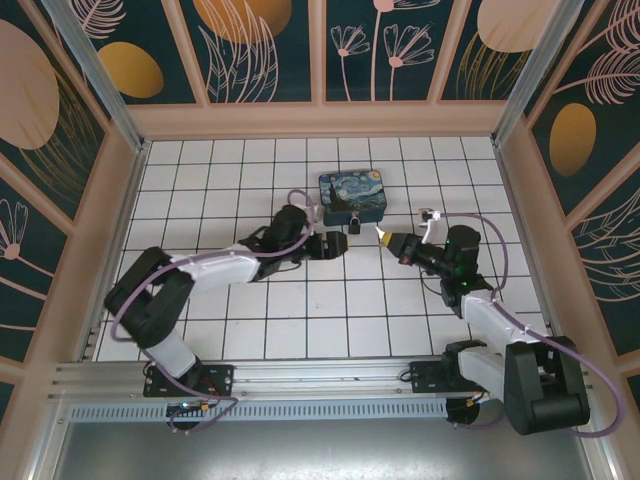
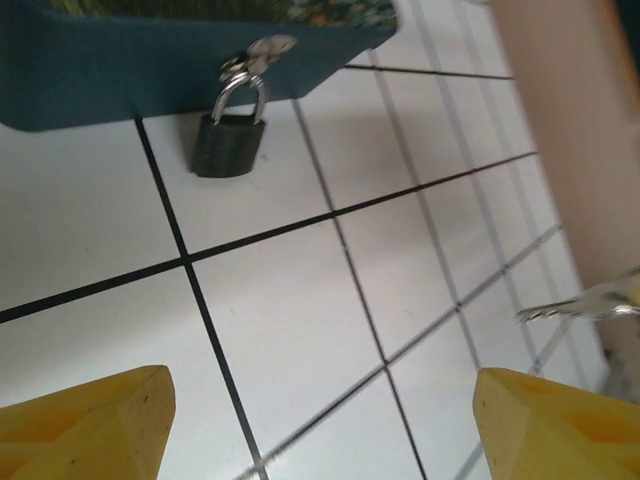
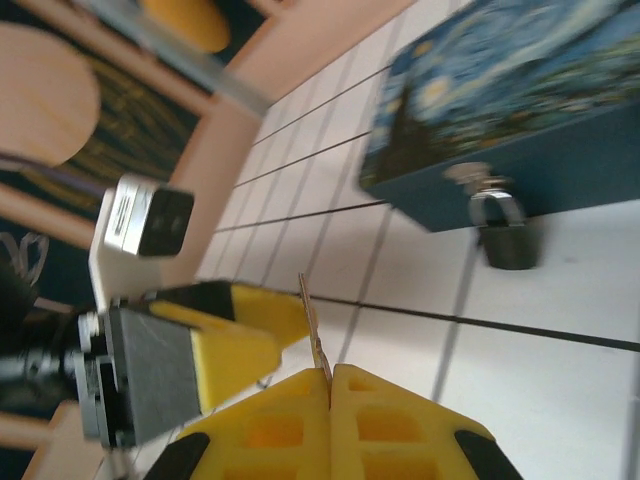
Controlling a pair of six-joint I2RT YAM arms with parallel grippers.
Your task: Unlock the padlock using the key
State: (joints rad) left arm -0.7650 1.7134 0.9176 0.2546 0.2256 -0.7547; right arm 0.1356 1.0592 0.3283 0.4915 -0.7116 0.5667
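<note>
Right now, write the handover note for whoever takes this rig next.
Left hand: open, empty, facing the padlock but short of it.
Right hand: shut on the key, whose tip pokes out, apart from the padlock.
Padlock: hooked through the hasp of the blue swirl-painted box, body on the white tiles, shackle looks closed.
Done: key picked up.
Left: steady the padlock, insert the key, turn, free the shackle.

Padlock (image 2: 230, 145): dark grey-black, silvery shackle; box (image 1: 352, 196): blue, yellow swirls (painted night sky); key (image 2: 585, 305): silvery; floor (image 1: 300, 300): white tiles, black grid; walls (image 1: 270, 60): teal, peach plants.
</note>
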